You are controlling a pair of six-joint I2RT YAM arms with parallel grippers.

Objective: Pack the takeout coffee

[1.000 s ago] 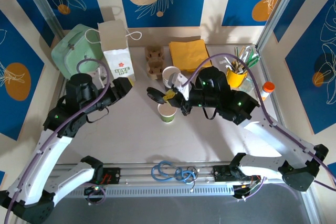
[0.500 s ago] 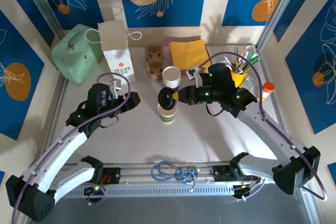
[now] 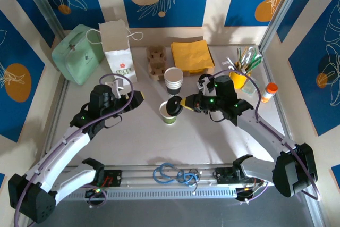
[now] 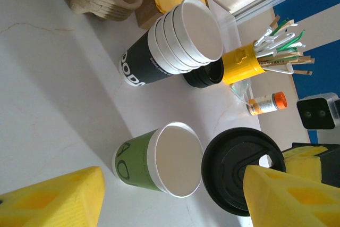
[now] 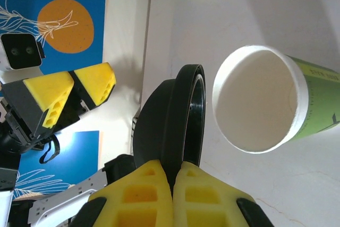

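- Since a second ago, the left arm has come away from the paper bag and down toward the middle of the table (image 3: 133, 142), and the right arm has pulled in closer to its own side.
- Half a second ago the black lid (image 3: 172, 106) was a bit farther back; now it sits lower, right by the cup.
- Nearest of all, a blue cord (image 3: 172, 174) lies in loops on the metal rail between the two arm bases.
- A bit farther in, the left tool (image 3: 136, 98) has its yellow fingers wide apart, with nothing between them. It points at the cup from the left.
- The green cup (image 4: 139, 164) stands upright in the middle of the table. Its top is open and it looks white inside.
- The right tool (image 5: 171, 167) has its fingers pressed together on the black lid. The lid is held up on its edge, just beside the cup's rim.
- Behind the cup is a stack of white cups (image 4: 183, 41) in a dark sleeve.
- Off to the right are a yellow pot of sticks (image 4: 241, 65) and a small bottle with an orange cap (image 4: 265, 103).
- At the back stand the paper bag (image 3: 118, 51), a mint green case (image 3: 78, 56), brown cup trays (image 3: 155, 62) and yellow napkins (image 3: 192, 55).
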